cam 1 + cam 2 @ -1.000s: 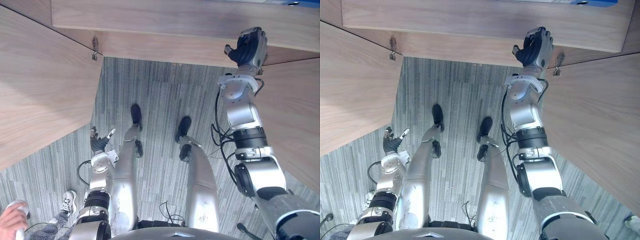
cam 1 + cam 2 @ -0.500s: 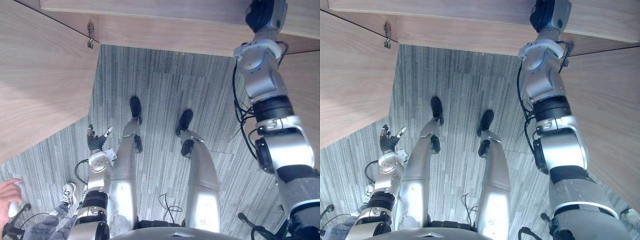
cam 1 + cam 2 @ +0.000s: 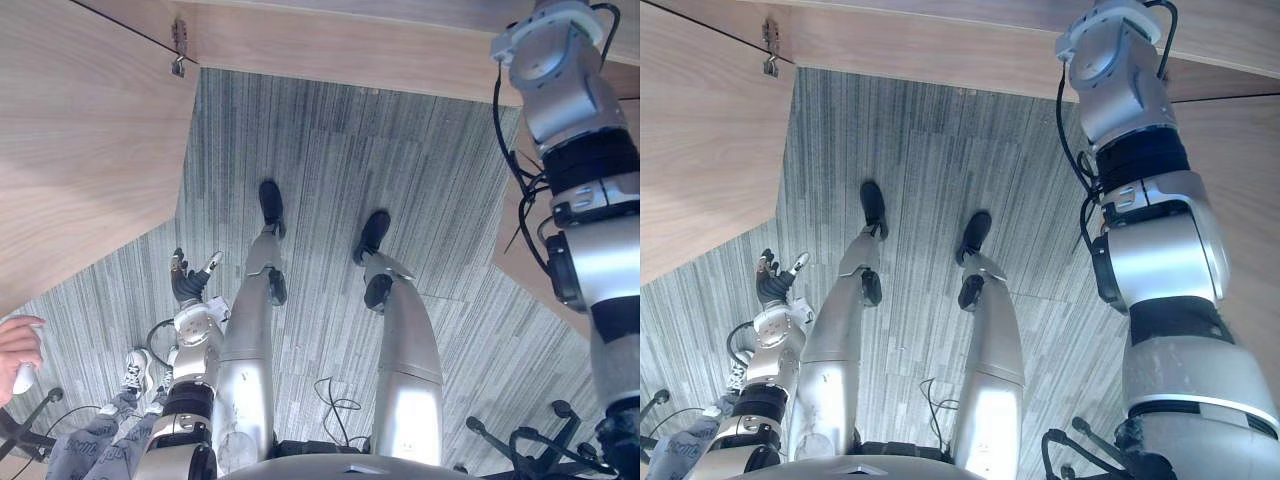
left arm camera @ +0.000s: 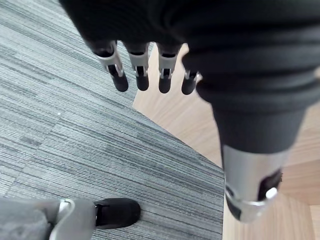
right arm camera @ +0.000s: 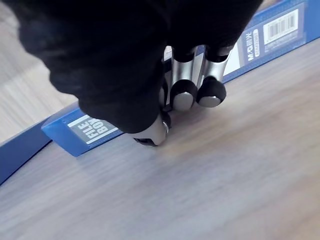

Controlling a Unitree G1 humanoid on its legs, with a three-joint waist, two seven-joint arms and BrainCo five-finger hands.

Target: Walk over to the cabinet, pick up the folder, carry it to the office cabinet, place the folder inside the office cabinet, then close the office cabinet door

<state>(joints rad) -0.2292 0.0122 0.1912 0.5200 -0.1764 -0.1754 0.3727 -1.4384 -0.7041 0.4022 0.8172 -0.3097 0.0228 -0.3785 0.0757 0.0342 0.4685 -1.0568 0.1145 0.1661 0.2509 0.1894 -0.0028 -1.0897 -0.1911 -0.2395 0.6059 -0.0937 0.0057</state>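
Reaching into the cabinet (image 3: 330, 40) between its open doors (image 3: 80, 150), the right hand (image 5: 182, 80) sits against the near edge of the blue folder (image 5: 272, 40), pushing it rather than holding it; the left hand (image 3: 188, 283) hangs open above the carpet (image 3: 330, 150). The walk looks done and the push on the shelved folder underway, with shutting the door left. Lying flat on the wooden shelf (image 5: 200, 175), the folder turns its long labelled edge toward the hand, its long axis crosswise to the reach.
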